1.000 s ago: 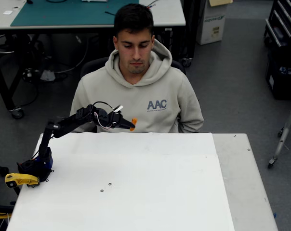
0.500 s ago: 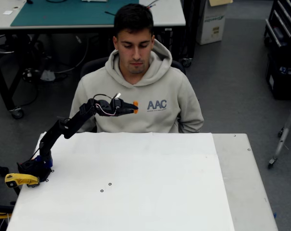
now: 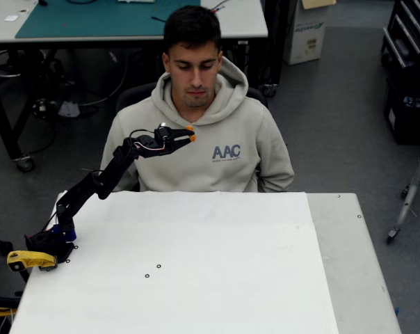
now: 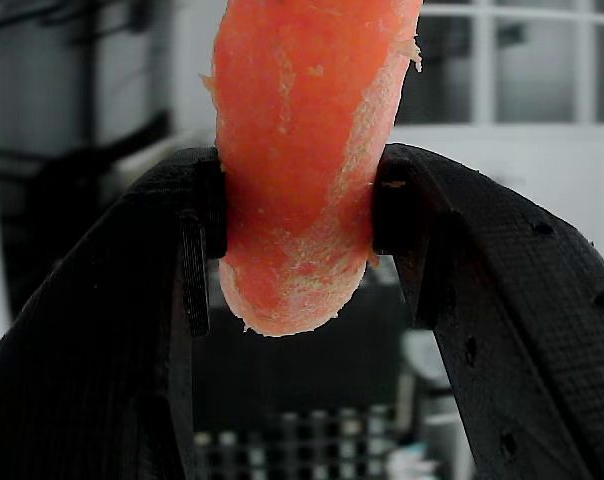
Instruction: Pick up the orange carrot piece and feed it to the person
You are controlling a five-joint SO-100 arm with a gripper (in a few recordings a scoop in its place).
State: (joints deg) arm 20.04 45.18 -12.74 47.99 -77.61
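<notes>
The orange carrot piece (image 4: 297, 170) is clamped between my two black fingers in the wrist view, its rounded end poking below them. In the overhead view my gripper (image 3: 188, 133) is shut on the carrot piece (image 3: 190, 132), raised in the air in front of the person's (image 3: 196, 132) upper chest, below and left of the chin. The person sits behind the white table (image 3: 196, 278) in a beige-grey hoodie, looking down. The black arm stretches up from its base at the table's left edge.
A yellow clamp part (image 3: 28, 259) sits by the arm's base at the table's left edge. Behind the person stands a desk with a green mat (image 3: 92, 17). Racks and a box line the floor at the right.
The arm has lifted and stretched upward, carrying the carrot piece from just above the table's far edge up along the person's chest toward the chin. The person has stayed still.
</notes>
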